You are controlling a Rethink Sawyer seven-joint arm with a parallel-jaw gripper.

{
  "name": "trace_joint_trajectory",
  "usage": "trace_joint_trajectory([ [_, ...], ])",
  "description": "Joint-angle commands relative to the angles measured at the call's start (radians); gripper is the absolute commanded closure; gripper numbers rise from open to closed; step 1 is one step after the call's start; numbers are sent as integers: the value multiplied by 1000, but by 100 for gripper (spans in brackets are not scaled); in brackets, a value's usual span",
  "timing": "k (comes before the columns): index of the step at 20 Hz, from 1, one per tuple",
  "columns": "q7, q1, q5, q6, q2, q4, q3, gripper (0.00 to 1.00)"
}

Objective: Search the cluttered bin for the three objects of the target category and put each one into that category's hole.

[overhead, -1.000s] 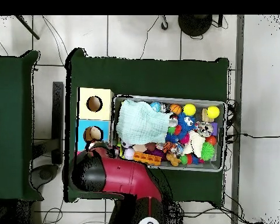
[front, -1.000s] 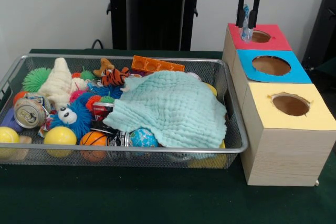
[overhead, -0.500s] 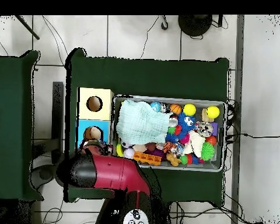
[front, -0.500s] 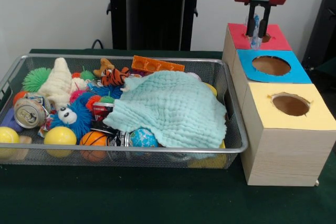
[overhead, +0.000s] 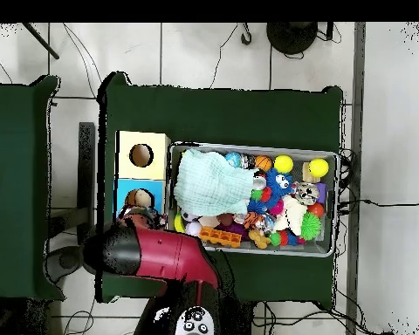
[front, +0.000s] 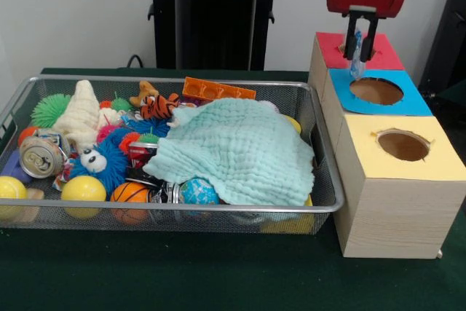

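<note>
Red and black, the gripper is seen above the boxes, its two dark fingers set narrowly and clamped on a small clear-bluish object — what it is cannot be told from its look, only that it is pale, translucent and longish, hanging upright between the fingers. No writing or label can be read anywhere; print on the crushed can in the wire bin is too small to make out. The held object is placed over the seam between the red-topped box and the blue-topped box, just beside the blue box's hole. A yellow-topped box is set nearest the camera. In the bin, a pale green cloth is spread over part of the clutter — balls, plush toys and an orange block are left showing. In the overhead view the arm covers the red box.
</note>
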Motion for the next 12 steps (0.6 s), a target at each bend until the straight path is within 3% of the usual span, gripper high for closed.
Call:
trace_joint_trajectory([
  [1, 271, 16, 83, -97, 86, -108, 1, 100],
  [4, 257, -4, 102, -126, 108, -105, 37, 100],
  [12, 273, 52, 164, -165, 190, -188, 11, 100],
])
